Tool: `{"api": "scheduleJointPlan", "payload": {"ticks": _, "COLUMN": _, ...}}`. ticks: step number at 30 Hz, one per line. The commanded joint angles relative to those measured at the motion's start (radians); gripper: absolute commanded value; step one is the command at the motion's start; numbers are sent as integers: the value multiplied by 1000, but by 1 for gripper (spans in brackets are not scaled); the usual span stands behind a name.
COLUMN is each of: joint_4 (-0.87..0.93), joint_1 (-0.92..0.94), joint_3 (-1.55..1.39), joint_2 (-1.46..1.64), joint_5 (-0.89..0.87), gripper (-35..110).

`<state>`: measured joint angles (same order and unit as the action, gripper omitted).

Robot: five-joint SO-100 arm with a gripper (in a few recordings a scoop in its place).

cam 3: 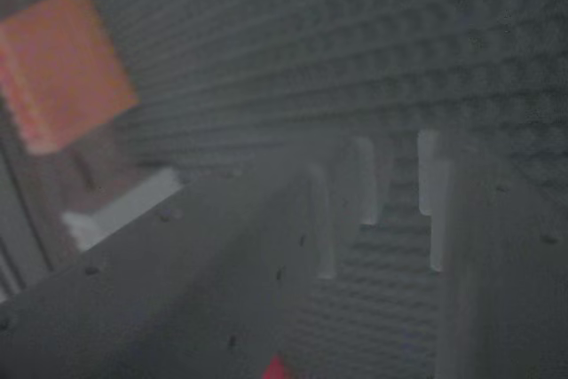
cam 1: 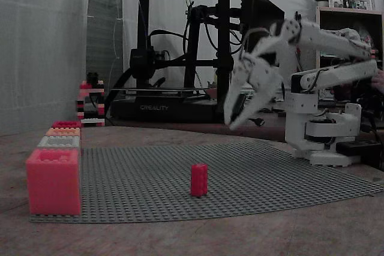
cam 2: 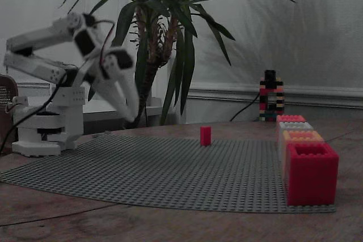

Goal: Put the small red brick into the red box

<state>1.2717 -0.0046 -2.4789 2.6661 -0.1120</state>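
Over the grey studded baseplate (cam 1: 252, 175) that covers much of the brown bench (cam 1: 198, 235), the white jointed arm (cam 1: 327, 73) reaches out from its base at the right of one fixed view, its hand (cam 1: 243, 115) hanging in the air, pointed down, fingers shut and holding nothing; in the other fixed view the same hand (cam 2: 122, 103) shows at the left, a little blurred. The small bright red plastic brick (cam 1: 199, 180) stands upright on the plate near the lower middle of the frame, well apart from the hand, and in the other fixed view it (cam 2: 205, 135) sits just right of centre. In the wrist view a sliver of red (cam 3: 276, 368) peeks in at the bottom edge between the pale fingers. The row of open-topped studded boxes lines the plate's edge: the deep crimson-red box (cam 2: 291, 118) is farthest back, behind a grey box (cam 2: 295, 126) and a pale orange box (cam 2: 302, 135), with a bigger salmon-pink box (cam 2: 311, 173) in front. A black frame 3D printer (cam 1: 180, 46) stands behind.
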Motion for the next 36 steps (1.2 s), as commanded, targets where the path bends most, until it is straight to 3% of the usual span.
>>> {"api": "scheduleJointPlan", "payload": {"ticks": 1, "joint_4": 6, "joint_1": -67, "joint_3": 241, "joint_2": -193, "joint_5": -38, "gripper": 0}}
{"api": "scheduleJointPlan", "payload": {"ticks": 10, "joint_4": 48, "joint_1": -313, "joint_3": 617, "joint_2": -663, "joint_5": -259, "gripper": 7}}
{"api": "scheduleJointPlan", "payload": {"ticks": 17, "joint_4": 238, "joint_1": -402, "joint_3": 831, "joint_2": -953, "joint_5": -431, "gripper": 9}}
{"api": "scheduleJointPlan", "payload": {"ticks": 22, "joint_4": 245, "joint_1": -492, "joint_3": 862, "joint_2": -988, "joint_5": -555, "gripper": 11}}
{"api": "scheduleJointPlan", "payload": {"ticks": 36, "joint_4": 334, "joint_1": -488, "joint_3": 956, "joint_2": -959, "joint_5": -683, "gripper": 18}}
